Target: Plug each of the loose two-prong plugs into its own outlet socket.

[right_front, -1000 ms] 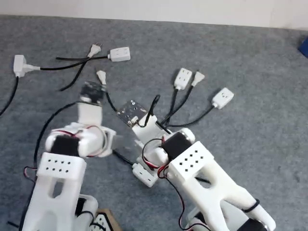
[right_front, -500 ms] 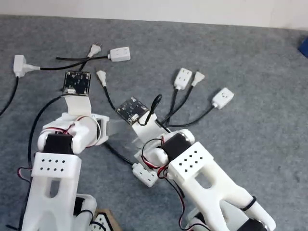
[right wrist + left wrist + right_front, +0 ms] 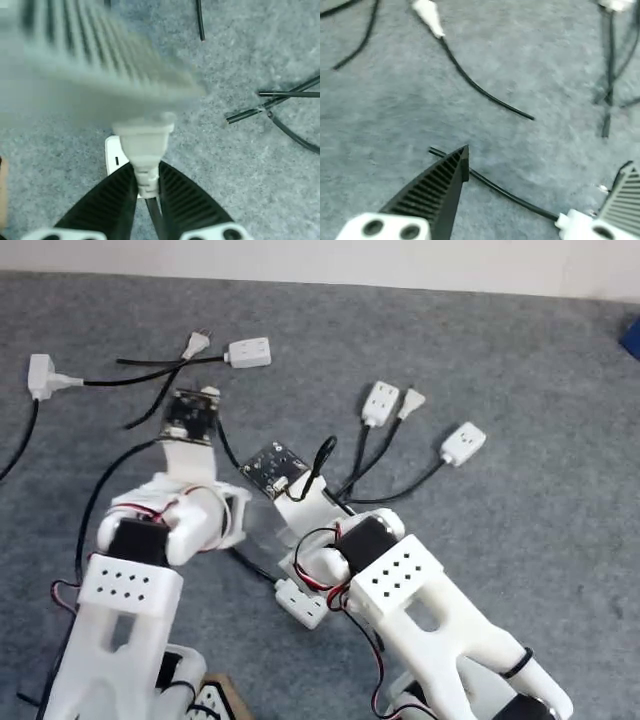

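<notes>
Right gripper [image 3: 146, 175] clamps plug [image 3: 145, 142], apparently over socket [image 3: 113, 152]; should hold it square, press straight. Left gripper [image 3: 547, 157] wide, empty.

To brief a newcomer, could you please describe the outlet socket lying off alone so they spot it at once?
On the grey carpet, black cords fan out beyond the right arm. The outlet socket is the white block ending the rightmost cord; unlike the neighbouring socket, no loose plug lies beside it.

Grey table [image 3: 540, 390], perhaps carpeted, white outlet sockets [image 3: 249, 352], loose plugs [image 3: 411, 400], black cords [image 3: 485, 93]
</notes>
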